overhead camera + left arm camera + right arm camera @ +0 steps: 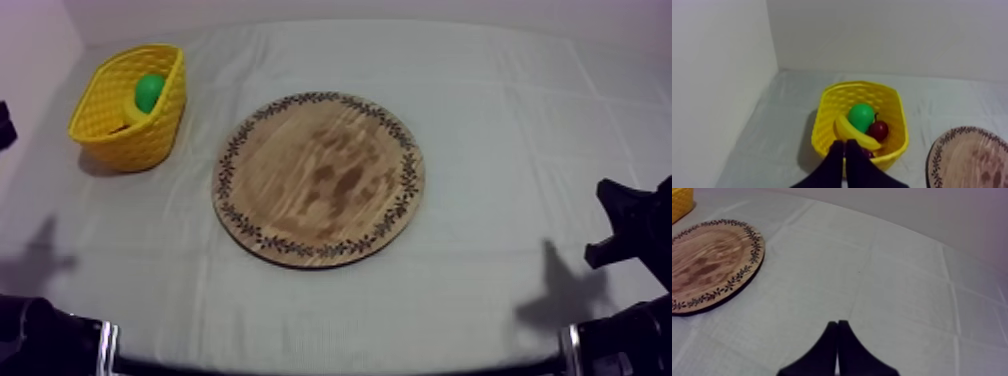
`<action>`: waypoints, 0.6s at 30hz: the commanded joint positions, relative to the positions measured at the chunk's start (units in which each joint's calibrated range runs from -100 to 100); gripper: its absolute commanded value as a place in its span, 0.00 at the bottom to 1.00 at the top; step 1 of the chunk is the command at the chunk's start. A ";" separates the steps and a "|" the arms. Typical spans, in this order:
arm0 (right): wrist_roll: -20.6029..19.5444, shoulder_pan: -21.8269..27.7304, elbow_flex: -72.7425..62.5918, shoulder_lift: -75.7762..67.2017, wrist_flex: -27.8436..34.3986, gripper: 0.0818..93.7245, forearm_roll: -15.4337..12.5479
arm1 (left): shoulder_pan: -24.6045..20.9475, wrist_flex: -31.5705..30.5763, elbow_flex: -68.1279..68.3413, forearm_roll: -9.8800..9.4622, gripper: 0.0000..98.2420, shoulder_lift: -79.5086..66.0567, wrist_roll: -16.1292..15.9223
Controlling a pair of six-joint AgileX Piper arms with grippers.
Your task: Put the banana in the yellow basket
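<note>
Looking from above, the yellow basket (pixel 125 135) holds a pear (pixel 149 92); the left wrist view adds the banana (pixel 854 135), long axis slanting across the basket, one end beside the small red fruit (pixel 878 130). Left gripper (pixel 845 144), right gripper (pixel 837 323): fingers together, empty.

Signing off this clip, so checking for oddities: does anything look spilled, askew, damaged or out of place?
Nothing stands out. The banana lies inside the yellow basket with the pear and the small red fruit; the basket stands upright. The wooden board lies flat on the cloth. The left gripper and right gripper are shut on nothing.
</note>
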 commanded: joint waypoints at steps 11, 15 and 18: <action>0.00 0.00 -0.03 0.00 -0.01 0.00 0.00 | -0.18 -3.77 20.18 0.65 0.00 -15.78 -1.45; 0.00 0.00 -0.03 0.00 -0.01 0.00 0.00 | -0.36 -4.91 23.11 0.93 0.00 -17.99 -1.64; -0.01 0.00 -0.03 0.00 -0.01 0.00 0.00 | -0.48 -5.34 24.77 1.08 0.00 -19.61 -1.78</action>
